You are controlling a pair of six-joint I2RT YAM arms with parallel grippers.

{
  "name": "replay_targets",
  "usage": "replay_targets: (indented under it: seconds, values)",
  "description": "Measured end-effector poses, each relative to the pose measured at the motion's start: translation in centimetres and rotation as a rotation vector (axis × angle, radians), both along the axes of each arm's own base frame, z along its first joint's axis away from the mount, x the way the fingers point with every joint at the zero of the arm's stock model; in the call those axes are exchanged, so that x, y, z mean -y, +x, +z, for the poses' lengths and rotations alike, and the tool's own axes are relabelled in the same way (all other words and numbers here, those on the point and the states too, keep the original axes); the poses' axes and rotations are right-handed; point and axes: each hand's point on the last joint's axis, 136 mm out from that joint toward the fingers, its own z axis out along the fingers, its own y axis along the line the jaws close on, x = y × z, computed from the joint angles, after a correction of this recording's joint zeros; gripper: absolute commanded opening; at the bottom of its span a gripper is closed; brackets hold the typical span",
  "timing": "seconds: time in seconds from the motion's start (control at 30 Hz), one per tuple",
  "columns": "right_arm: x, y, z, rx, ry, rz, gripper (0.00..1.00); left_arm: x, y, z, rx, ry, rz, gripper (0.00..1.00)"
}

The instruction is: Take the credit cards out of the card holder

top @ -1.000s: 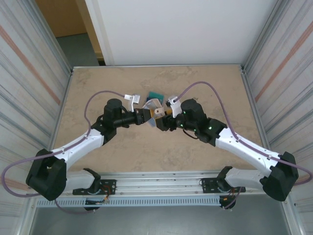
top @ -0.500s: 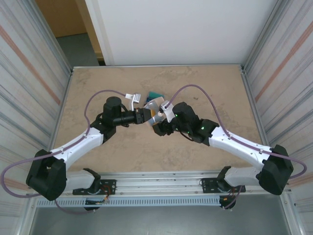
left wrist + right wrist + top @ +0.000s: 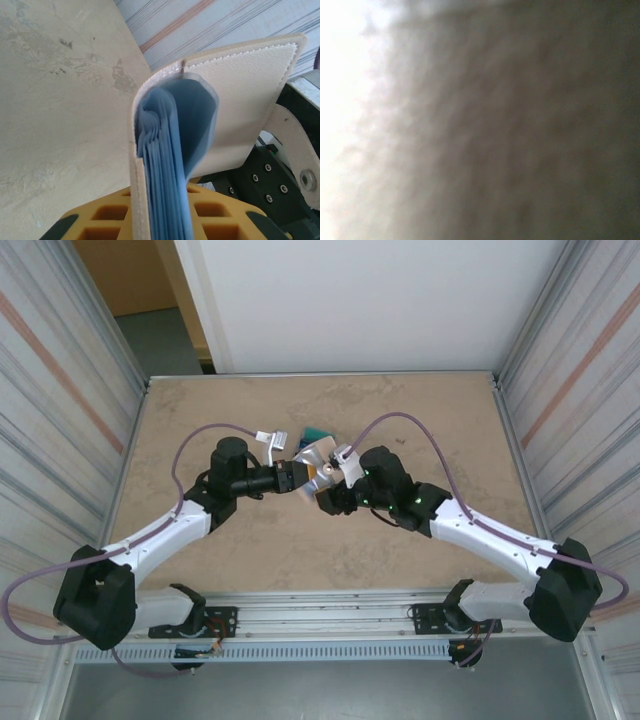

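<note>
Card holder (image 3: 313, 456) hangs folded open above the middle of the table (image 3: 200, 410), with a small stack of teal and dark credit cards (image 3: 317, 433) already lying on the table just beyond it. Its pale blue sleeves (image 3: 170, 150) fan out empty-looking, though whether any card sits deeper inside cannot be told, so the job appears partly done. From the left, the left hand (image 3: 160, 222) pinches the holder's lower edge between yellow pads (image 3: 215, 210). From the right, the right hand (image 3: 331, 483) crowds against the tan flap (image 3: 245, 100); whether it grips cannot be told.
</note>
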Motion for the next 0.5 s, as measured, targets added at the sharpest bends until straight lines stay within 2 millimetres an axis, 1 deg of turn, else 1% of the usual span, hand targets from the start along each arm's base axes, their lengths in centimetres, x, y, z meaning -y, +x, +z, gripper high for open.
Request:
replay_targets:
  seconds: [0.2, 0.5]
  values:
    - [0.07, -0.1, 0.23, -0.025, 0.041, 0.007, 0.57, 0.1, -0.15, 0.22, 0.002, -0.005, -0.012, 0.2]
    - [0.02, -0.06, 0.37, -0.043, 0.062, -0.001, 0.57, 0.02, -0.12, 0.27, 0.001, -0.008, -0.014, 0.21]
